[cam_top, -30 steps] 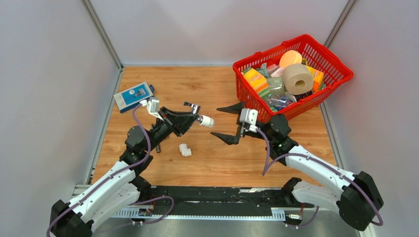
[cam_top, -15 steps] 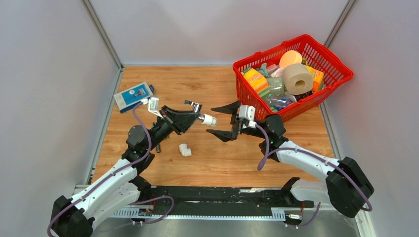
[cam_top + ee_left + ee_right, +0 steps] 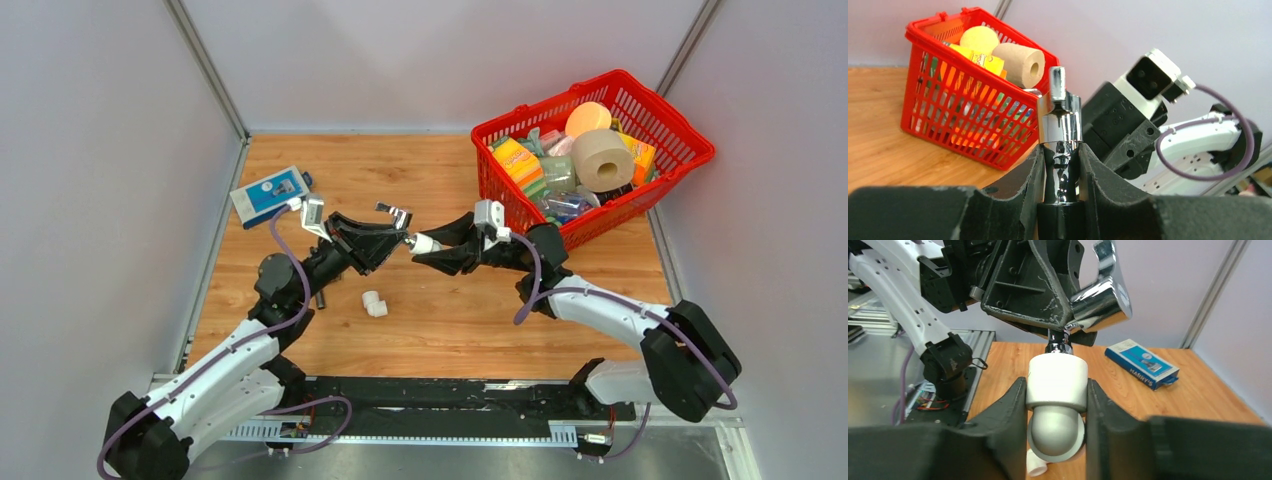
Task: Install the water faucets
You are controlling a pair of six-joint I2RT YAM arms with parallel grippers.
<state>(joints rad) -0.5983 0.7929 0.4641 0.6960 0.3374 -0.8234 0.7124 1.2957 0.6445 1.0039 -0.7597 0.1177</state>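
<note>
My left gripper (image 3: 388, 238) is shut on the shiny chrome faucet (image 3: 1059, 120), whose narrow stem sits between its pads above the table. The faucet's small handle (image 3: 393, 212) sticks up. A white elbow fitting (image 3: 1057, 385) sits on the faucet's threaded end. My right gripper (image 3: 1057, 392) has both fingers pressed against the collar of that fitting (image 3: 424, 243). The two grippers meet nose to nose over the middle of the table. A small dark piece (image 3: 320, 298) lies by the left arm, too hidden to identify.
A second white elbow fitting (image 3: 374, 303) lies on the wooden table below the grippers. A blue box (image 3: 270, 193) rests at the back left. The red basket (image 3: 690, 150), full of sponges and a paper roll, stands at the back right.
My right gripper has moved left to the fitting on the faucet and closed its wide-open jaws onto it. The left gripper has held the faucet almost still.
</note>
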